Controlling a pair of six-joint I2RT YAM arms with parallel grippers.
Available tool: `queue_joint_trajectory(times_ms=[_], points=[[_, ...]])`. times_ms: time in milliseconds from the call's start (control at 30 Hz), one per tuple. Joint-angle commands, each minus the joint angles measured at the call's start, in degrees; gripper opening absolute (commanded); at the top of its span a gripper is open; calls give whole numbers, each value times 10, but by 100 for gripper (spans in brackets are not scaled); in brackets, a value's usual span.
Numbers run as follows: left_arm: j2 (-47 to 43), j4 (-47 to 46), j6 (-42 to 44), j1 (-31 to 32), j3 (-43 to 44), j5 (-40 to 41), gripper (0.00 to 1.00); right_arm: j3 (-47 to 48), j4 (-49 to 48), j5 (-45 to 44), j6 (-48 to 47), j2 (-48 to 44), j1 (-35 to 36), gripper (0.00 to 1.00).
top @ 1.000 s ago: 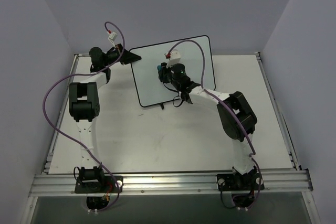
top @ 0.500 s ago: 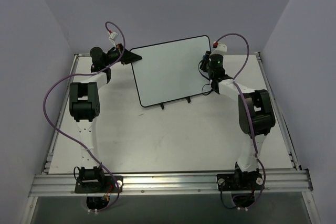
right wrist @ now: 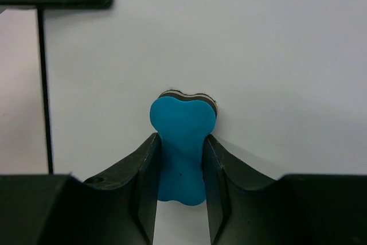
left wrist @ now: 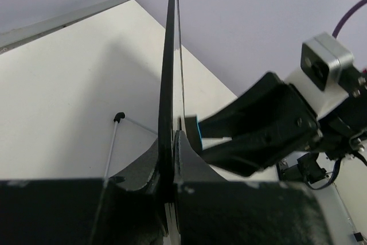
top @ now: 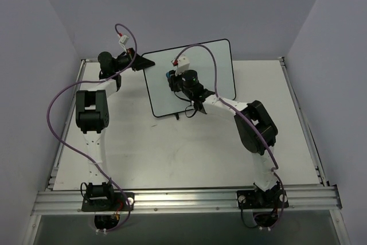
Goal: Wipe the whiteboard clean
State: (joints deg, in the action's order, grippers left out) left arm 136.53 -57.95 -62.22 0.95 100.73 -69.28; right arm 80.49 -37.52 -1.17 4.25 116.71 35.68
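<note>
At the table's (top: 172, 147) back, my left jaws clamp the whiteboard (top: 215, 64); my right jaws hold an eraser (right wrist: 182, 120) against it.

Left arm (top: 92, 113) rises from its base along the left side, its forearm folded toward the far edge and its wrist turned rightward. The left gripper (top: 135, 61) has its fingers clamped on the edge of the whiteboard (top: 157, 84). Right arm (top: 255, 130) bends at the elbow and reaches inward to the left. The right gripper (right wrist: 179, 147) pinches the blue eraser (right wrist: 182, 120) between both fingers.
</note>
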Motion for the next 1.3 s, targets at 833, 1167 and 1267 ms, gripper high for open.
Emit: queue_joint_trajectory(times_ms=[833,1167,1267], points=[[-22,-128,86,12,18,-105,2,-182,-65,-216,93,-20,-45,0],[-15,-129,83,13,20,-109,2,-1,-18,-36,11,61,53,0],[-16,-130,83,12,20,-111,2,34,2,-59,11,75,54,0]])
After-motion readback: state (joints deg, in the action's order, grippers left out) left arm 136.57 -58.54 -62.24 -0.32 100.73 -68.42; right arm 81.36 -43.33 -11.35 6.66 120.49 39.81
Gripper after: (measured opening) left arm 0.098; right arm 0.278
